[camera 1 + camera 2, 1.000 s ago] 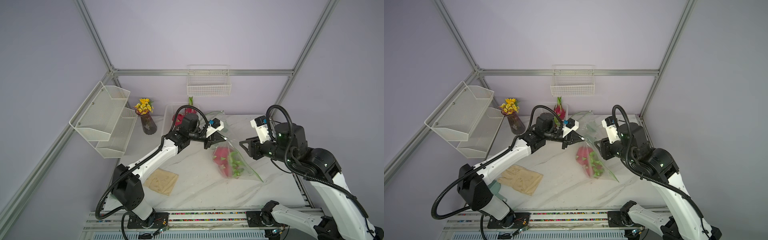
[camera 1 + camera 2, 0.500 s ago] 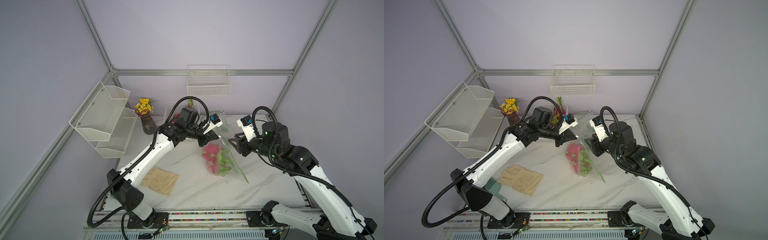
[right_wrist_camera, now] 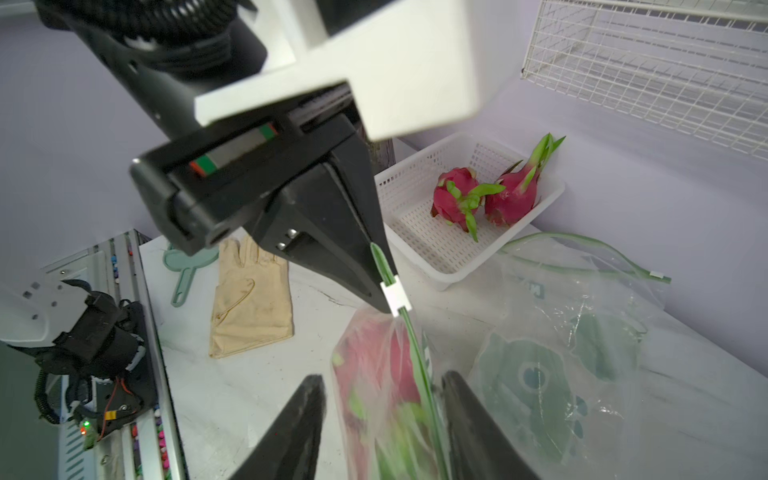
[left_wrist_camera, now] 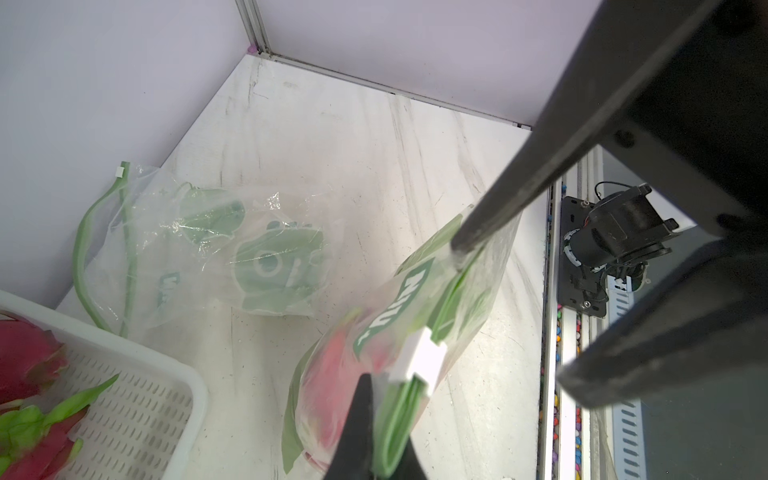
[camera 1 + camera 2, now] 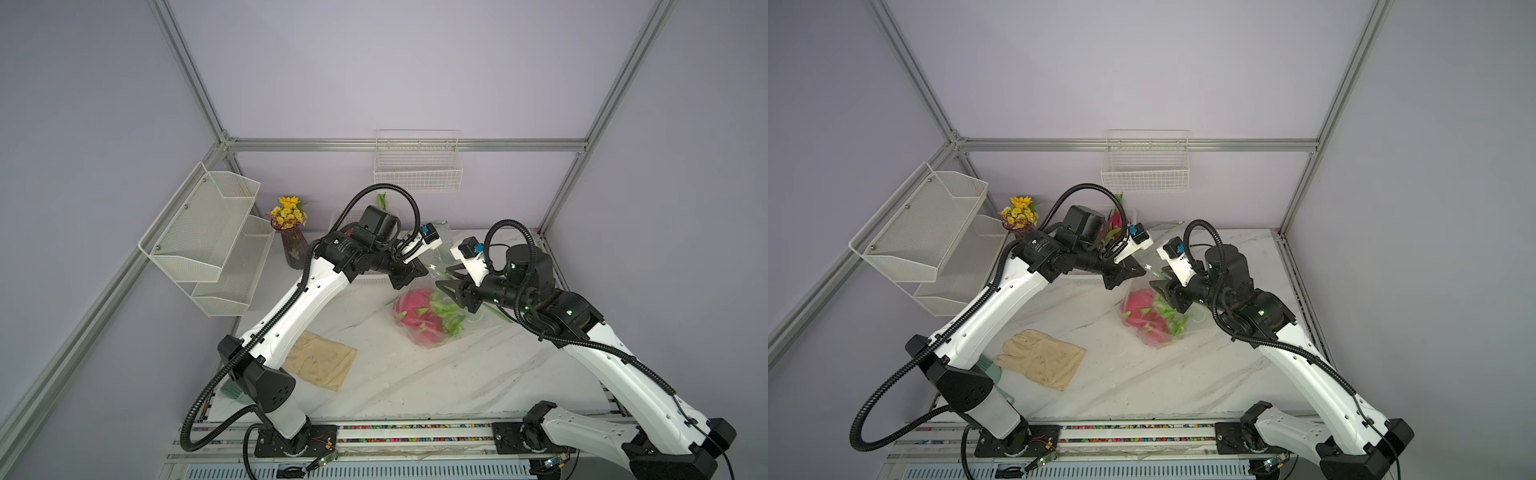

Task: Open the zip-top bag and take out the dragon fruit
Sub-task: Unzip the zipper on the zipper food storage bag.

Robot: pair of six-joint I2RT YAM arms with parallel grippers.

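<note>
Two dragon fruits (image 3: 455,201) in basket (image 3: 419,243), two zip-top bags (image 3: 552,374), one glove (image 3: 249,299)

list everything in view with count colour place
zip-top bag: one, clear with green print, held above table
dragon fruit in bag: count unclear, pink and green
dragon fruit in tray: two, pink and green
tray: one, white, back of table
empty bag: one, clear and green, beside the tray
glove: one, beige, front left of table
paddle-shaped tool: one, mint green, beside glove
vase of flowers: one, yellow blooms, back left
wire basket: one, white, back wall
mesh shelf: one, white, left wall
table: one, white marble
left gripper: shut on the bag's zip edge
right gripper: open, astride the bag
</note>
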